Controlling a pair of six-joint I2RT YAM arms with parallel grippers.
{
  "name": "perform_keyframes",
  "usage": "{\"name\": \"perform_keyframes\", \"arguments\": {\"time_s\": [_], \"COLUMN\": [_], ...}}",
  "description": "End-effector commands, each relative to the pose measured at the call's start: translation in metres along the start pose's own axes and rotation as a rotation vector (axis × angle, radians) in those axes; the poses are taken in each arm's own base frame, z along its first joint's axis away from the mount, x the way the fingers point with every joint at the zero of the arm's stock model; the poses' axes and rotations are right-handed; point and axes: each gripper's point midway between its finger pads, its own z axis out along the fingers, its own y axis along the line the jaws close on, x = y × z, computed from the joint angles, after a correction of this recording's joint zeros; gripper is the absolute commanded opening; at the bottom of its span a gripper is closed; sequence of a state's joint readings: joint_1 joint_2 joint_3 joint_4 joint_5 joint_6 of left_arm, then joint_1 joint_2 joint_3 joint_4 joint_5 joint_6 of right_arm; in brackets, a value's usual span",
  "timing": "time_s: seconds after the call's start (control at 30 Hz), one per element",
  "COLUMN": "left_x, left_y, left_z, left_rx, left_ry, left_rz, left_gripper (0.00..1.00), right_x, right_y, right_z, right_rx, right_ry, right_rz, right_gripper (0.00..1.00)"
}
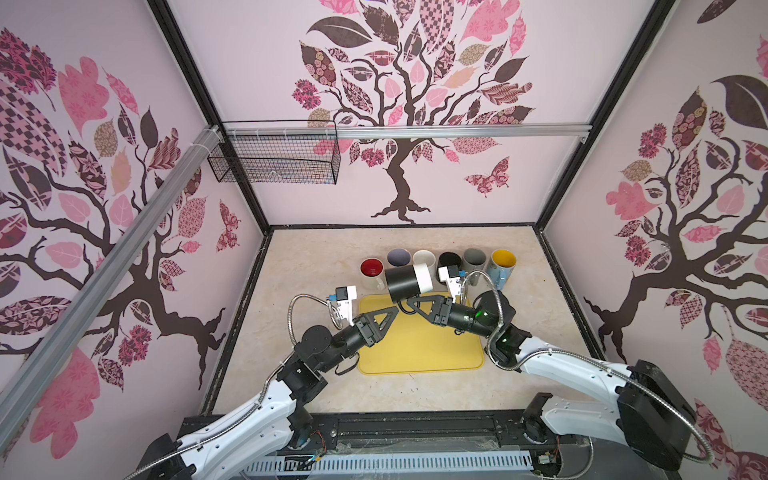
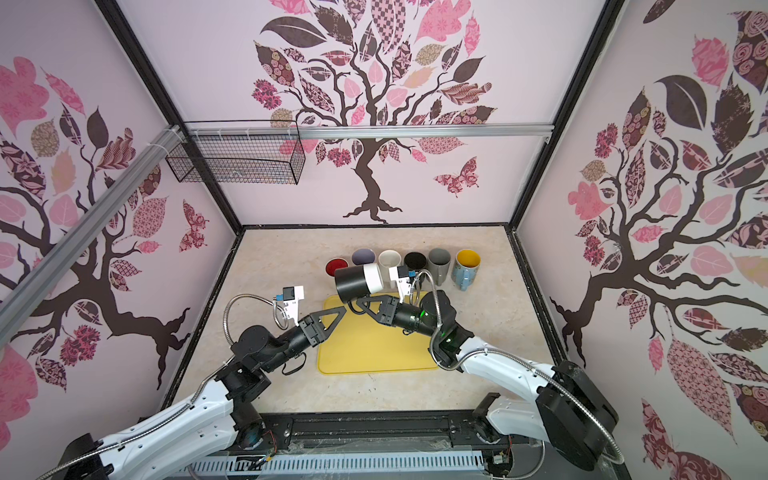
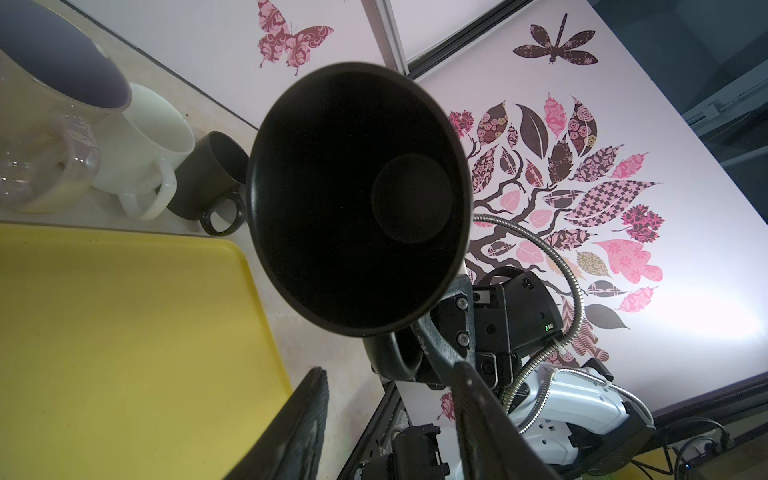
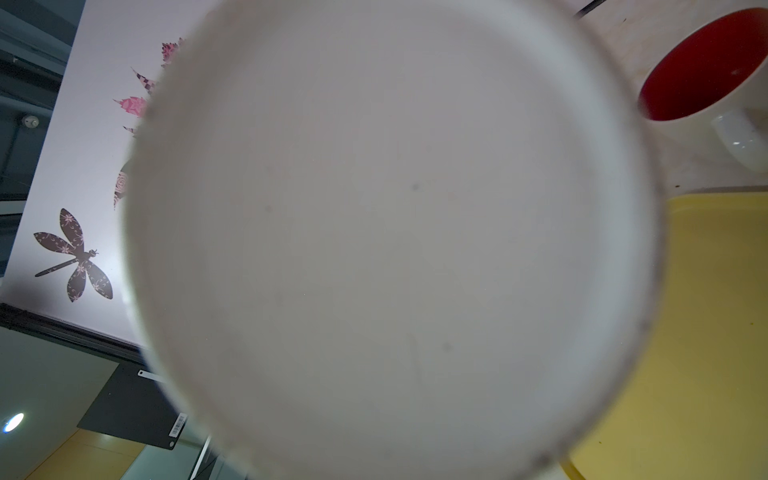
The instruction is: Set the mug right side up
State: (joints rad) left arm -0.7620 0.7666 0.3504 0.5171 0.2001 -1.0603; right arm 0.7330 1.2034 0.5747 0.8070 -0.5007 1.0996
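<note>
Left wrist view: the mug [image 3: 357,199] hangs sideways by the tray [image 3: 124,332], right hand [image 3: 424,345] clamped on its handle, mid-flip; left hand [image 3: 388,386], fingers apart, waits close, likely for a handover.

Left hand [image 1: 392,311] — perhaps half-open

1. The mug [image 1: 405,281], centre frame, is seen as smooth ceramic, black with a white band.
2. The tray [image 1: 419,353] is seen as smooth matt yellow plastic.
3. The counter [image 1: 316,266] is finished in a marbled stone look.
4. The basket [image 1: 274,162], upper left, is formed of black wire mesh.
</note>
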Motion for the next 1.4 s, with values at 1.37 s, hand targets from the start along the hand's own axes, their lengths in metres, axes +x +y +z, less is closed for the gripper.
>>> {"name": "perform_keyframes", "arguments": {"time_s": [1.37], "left_x": [-0.032], "left_y": [-0.029], "left_z": [-0.004], "left_rx": [0.069], "left_ry": [-0.137], "left_rz": [0.052], "left_gripper": [0.28], "right_x": [0.037], "right_y": [0.05], "right_z": [0.026], "right_rx": [-0.24], "right_ry": [0.1], "right_rz": [-0.096], "right_gripper": [0.0]}}
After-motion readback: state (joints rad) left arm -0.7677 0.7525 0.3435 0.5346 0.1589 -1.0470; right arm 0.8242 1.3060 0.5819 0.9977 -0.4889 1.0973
